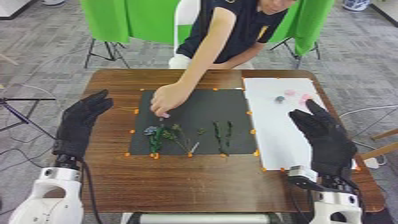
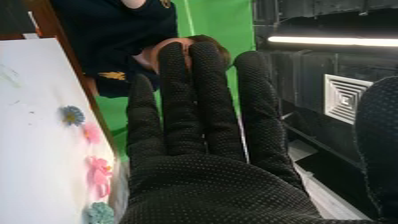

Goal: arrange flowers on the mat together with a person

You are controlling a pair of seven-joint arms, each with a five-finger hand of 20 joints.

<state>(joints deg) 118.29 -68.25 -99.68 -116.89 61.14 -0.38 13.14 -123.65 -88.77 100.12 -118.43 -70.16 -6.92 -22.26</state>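
Head view: the right hand (image 1: pixel 327 142), open and empty, is just beside small pink flowers (image 1: pixel 306 98) on the white rectangular mat (image 1: pixel 274 125); the left hand (image 1: pixel 80 120), open and empty, is left of green-stemmed flowers (image 1: pixel 155 140) on the black square mat (image 1: pixel 200 107). A person's hand (image 1: pixel 171 96) obscures its own grip. Right wrist view: a teal ruffled flower (image 2: pixel 99 212) is partly cut off.

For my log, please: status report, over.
Left robot hand open, right robot hand open. Flowers on dark mat. Person's hand above mat, close to flowers.

We could read no text, number or sign; the yellow mark (image 2: pixel 114 75) on the dark shirt (image 2: pixel 107 42), upper left in the wrist view, was illegible.
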